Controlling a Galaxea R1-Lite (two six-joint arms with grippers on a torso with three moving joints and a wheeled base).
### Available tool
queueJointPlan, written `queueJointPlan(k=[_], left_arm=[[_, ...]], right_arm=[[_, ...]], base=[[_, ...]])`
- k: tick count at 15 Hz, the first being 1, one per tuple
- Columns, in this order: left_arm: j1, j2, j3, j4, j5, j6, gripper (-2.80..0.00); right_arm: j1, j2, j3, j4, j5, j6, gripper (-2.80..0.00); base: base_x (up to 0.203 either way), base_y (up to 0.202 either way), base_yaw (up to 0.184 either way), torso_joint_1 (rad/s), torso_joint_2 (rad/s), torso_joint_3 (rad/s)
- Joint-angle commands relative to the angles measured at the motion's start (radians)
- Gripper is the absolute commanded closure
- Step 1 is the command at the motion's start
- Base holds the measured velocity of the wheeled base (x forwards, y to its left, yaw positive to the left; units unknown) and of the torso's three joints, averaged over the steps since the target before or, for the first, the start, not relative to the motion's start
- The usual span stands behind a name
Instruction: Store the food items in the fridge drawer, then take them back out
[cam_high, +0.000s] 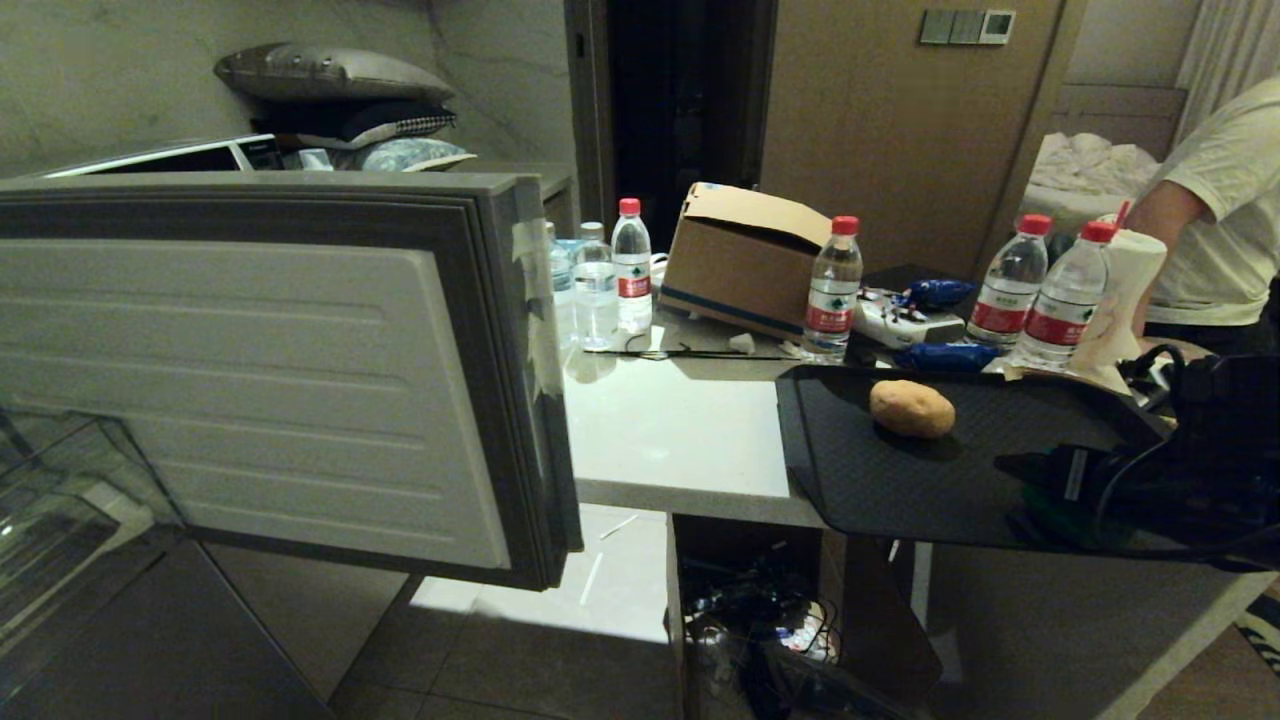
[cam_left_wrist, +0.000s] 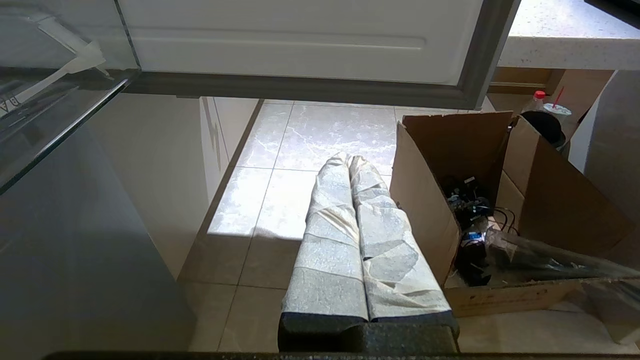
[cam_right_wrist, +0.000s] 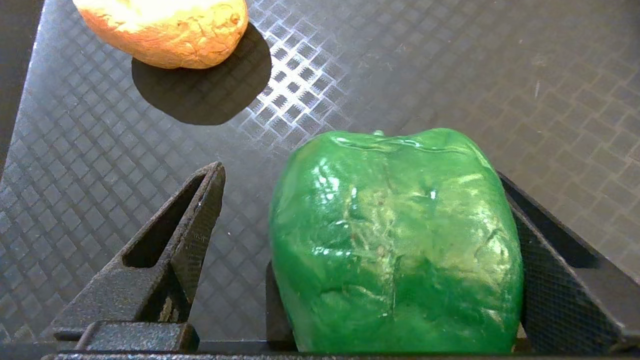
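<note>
While the fridge drawer (cam_high: 250, 390) is standing pulled out at the robot's left, showing its white ribbed inner face and white tape scraps on its edge, the right tool (cam_right_wrist: 360, 240) is sitting low over the black tray (cam_high: 900, 470) at the robot's right. Its fingers (cam_right_wrist: 190, 220) are standing spread wide, and the glossy green pepper (cam_right_wrist: 395, 240) is lying between them on the tray's patterned surface. One finger is resting against the pepper's side; the other is standing clear of it with a gap of bare tray showing, so the pepper is not being pinched. In the head view the right arm is covering most of the pepper, leaving only a dark green patch under the cables.

The potato (cam_high: 911, 408) is lying on the same tray, near the pepper but apart from it, towards the far side.

The left tool (cam_left_wrist: 350, 165) is hanging low beside the drawer, its taped fingers pressed together over the tiled floor (cam_left_wrist: 310, 135), next to an open cardboard box (cam_left_wrist: 450, 200) holding cables.

On the desk (cam_high: 670, 430) behind the tray, water bottles (cam_high: 832, 290) with red caps and another cardboard box (cam_high: 745, 260) are standing, and a person in a white shirt (cam_high: 1220, 210) is standing at the far right.
</note>
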Motion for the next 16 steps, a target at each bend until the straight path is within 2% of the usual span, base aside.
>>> queueJointPlan(k=[1,3,7,16], left_arm=[[0.000,0.000,0.000,0.000,0.000,0.000,0.00],[0.000,0.000,0.000,0.000,0.000,0.000,0.00],[0.000,0.001,0.000,0.000,0.000,0.000,0.00],[0.000,0.000,0.000,0.001,0.000,0.000,0.00]], right_arm=[[0.000,0.001,0.007,-0.003,0.000,0.007,-2.80],[0.003,-0.008,0.013,-0.003,0.000,0.012,-2.80],[0.064,-0.045,0.036,-0.001,-0.002,0.015,-2.80],[0.064,-0.013,0.027,-0.003,0.000,0.015,-2.80]], base=[[0.000,0.000,0.000,0.000,0.00,0.000],[0.000,0.000,0.000,0.000,0.00,0.000],[0.000,0.000,0.000,0.000,0.00,0.000],[0.000,0.000,0.000,0.000,0.00,0.000]])
